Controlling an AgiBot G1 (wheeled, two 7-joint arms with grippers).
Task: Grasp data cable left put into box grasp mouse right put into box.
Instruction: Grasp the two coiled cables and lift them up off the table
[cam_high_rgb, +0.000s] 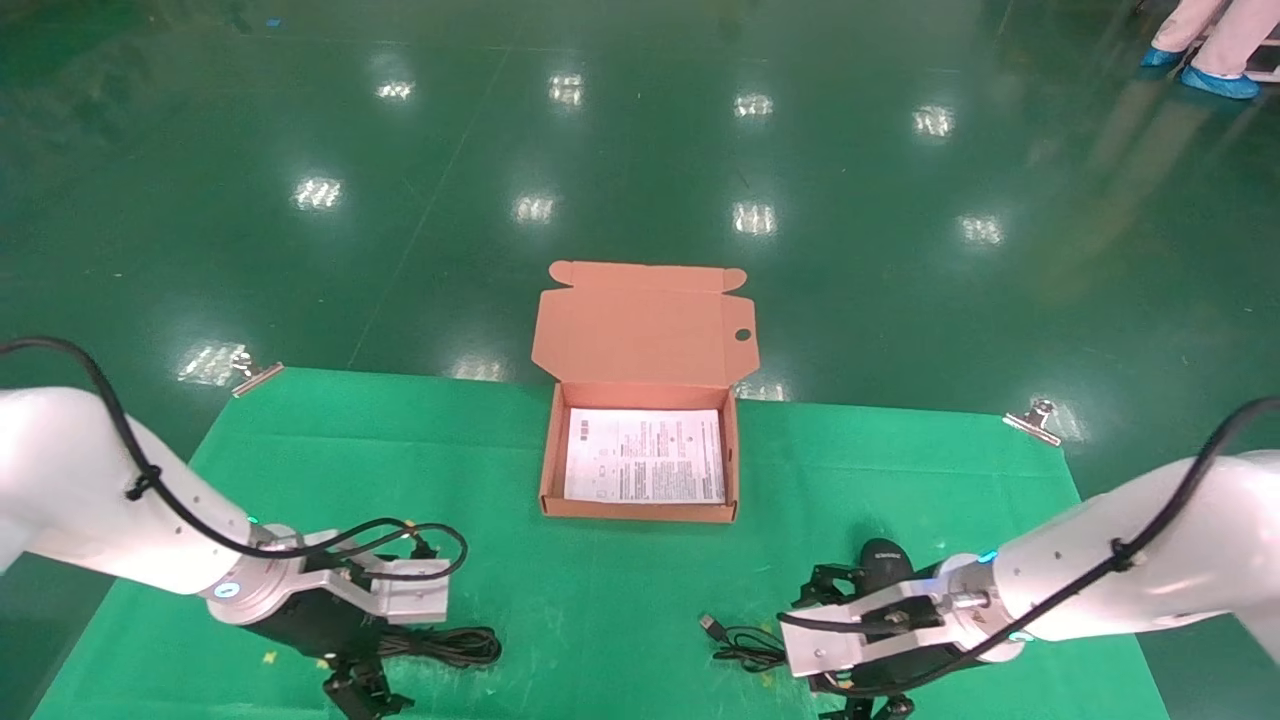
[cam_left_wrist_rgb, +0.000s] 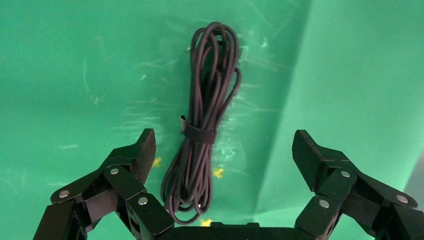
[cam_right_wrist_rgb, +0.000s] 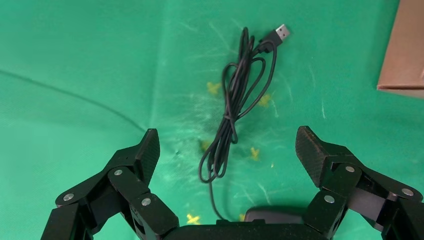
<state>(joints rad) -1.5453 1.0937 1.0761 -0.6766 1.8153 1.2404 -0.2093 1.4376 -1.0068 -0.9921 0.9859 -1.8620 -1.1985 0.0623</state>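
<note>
Left hand (cam_left_wrist_rgb: 223, 150) released, fingers spread wide, hovering over the data cable (cam_left_wrist_rgb: 202, 125), a strapped black bundle flat on the green bench (cam_high_rgb: 620, 600) at its near left. Right hand (cam_right_wrist_rgb: 227, 147) likewise released and spread above the mouse (cam_right_wrist_rgb: 270, 215), only its top edge visible under the palm, its thin cord (cam_right_wrist_rgb: 235, 107) looped loosely toward the silver USB plug (cam_right_wrist_rgb: 281, 33). Cardboard box (cam_high_rgb: 552, 445) sits mid-bench between and beyond both hands, lid hinged back, holding one white printed sheet (cam_high_rgb: 645, 455).
</note>
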